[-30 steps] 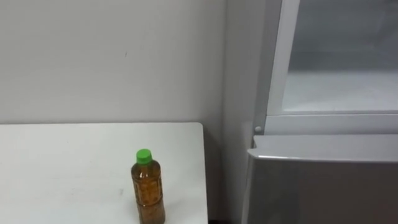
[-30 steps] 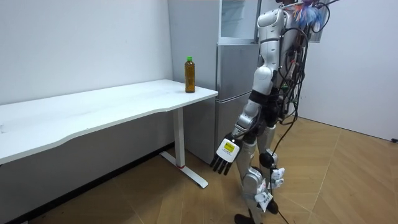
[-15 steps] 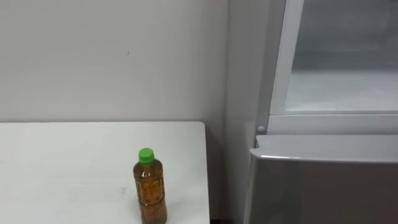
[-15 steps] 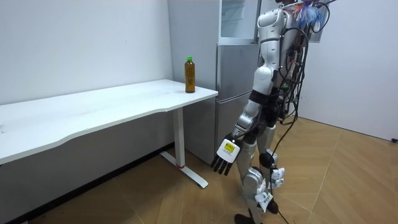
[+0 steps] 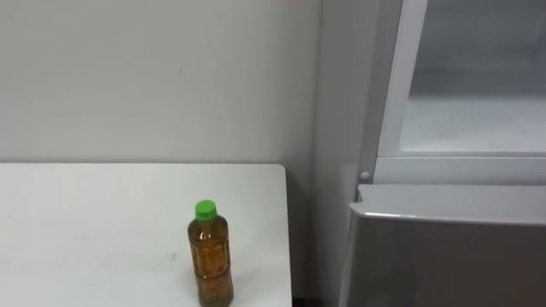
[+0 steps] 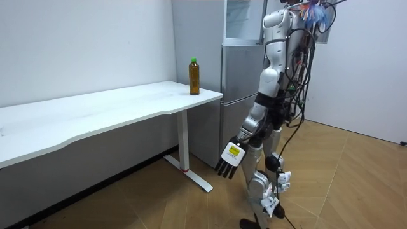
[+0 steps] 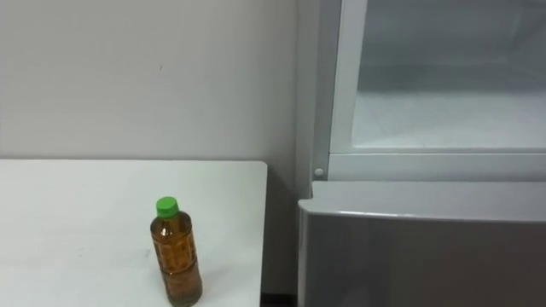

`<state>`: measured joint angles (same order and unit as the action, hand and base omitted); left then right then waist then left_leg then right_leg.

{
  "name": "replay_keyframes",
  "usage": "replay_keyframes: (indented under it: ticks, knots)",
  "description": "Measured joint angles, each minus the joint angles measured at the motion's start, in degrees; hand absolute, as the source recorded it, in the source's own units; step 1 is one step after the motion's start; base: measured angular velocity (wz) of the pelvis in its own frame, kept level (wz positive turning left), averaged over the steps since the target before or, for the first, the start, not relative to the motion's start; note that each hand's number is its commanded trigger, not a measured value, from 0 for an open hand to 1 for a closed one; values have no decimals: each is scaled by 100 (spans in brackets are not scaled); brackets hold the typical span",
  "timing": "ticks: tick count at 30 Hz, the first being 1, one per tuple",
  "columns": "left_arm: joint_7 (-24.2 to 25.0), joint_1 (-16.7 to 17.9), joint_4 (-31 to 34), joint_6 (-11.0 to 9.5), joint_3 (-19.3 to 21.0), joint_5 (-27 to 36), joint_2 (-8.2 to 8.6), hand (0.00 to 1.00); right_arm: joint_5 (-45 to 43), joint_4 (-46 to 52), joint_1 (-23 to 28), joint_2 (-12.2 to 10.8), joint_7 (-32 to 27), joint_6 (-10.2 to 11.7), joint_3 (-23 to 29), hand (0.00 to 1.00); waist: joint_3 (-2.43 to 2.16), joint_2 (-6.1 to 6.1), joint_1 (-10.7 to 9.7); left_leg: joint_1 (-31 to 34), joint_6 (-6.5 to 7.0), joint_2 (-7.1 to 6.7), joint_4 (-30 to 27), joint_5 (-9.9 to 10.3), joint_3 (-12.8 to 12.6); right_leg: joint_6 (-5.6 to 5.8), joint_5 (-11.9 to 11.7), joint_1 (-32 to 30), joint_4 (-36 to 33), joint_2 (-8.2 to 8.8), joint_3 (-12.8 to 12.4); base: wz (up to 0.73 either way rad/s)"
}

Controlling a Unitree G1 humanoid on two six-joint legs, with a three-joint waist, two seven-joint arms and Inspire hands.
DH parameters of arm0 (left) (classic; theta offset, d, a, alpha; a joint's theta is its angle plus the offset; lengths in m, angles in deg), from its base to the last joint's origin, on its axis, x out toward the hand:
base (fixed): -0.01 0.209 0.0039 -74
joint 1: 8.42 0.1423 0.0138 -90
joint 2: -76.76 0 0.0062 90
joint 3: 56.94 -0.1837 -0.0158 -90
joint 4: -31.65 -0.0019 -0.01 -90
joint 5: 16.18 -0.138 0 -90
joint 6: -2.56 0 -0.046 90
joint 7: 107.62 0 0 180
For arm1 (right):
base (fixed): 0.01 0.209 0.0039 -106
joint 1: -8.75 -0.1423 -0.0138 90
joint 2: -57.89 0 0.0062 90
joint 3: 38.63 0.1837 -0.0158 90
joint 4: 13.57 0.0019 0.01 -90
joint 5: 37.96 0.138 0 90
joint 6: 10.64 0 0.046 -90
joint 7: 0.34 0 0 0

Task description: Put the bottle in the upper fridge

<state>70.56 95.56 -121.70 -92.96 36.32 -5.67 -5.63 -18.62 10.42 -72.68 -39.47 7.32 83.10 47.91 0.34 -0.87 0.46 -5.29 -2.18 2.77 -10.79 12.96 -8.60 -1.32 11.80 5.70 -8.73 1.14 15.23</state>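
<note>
Bottle (image 5: 211,253) upright near table (image 5: 85,222) corner, my 11 o'clock, untouched. Upper fridge (image 5: 478,119) at 1 o'clock, interior showing. My left hand (image 6: 230,159) hangs slack at my side, empty. Reach comes first: wrap the bottle mid-body and keep it vertical.

We record bottle (image 5: 211,260): clear plastic, glossy, amber contents showing through. Cap (image 5: 206,209): green plastic, matt. Table (image 5: 85,222): white top, smooth, matt. Its leg (image 6: 184,143) looks to us like white painted metal. Fridge (image 5: 337,128): side panel grey, smooth. Lower door (image 5: 444,256): grey, satin, metal-look. Upper frame (image 5: 394,85): white, smooth. Wall (image 5: 153,77): painted, matt, few faint marks. Floor (image 6: 356,184): wood planks, low sheen.
</note>
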Motion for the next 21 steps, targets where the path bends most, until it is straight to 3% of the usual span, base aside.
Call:
replay_keyframes:
  ticks: [6, 12, 15, 21]
  knots:
    - [-48, -58, 40, -217, -172, 12, -1, 0, -471, 513, -64, -4, -6, 140, -163, 0, -20, -32, 18, 96, 2, -20, -10, -1, 76, 6, -3, -59, -12, 17, 66, 6]
    - [-7, -60, 48, -243, -231, -7, -14, 0, -858, 1777, 58, -2, 4, 207, -339, 0, -3, -41, 57, 112, 2, -23, -8, -1, 76, 8, -3, -62, -14, 23, 65, 0]
    - [40, -73, 80, -240, -231, -5, -34, 0, -870, 2187, 67, 17, 35, 216, -439, 0, -18, -36, 107, 162, 2, -26, -13, -1, 76, 11, -5, -74, -16, 28, 73, 1]
    - [145, -105, 197, -202, -222, -118, -73, 0, -957, 3124, 245, 23, 197, 189, -440, 0, 15, -19, 125, 168, 3, -29, -61, 0, 32, 18, -9, -90, -106, 73, 213, 4]
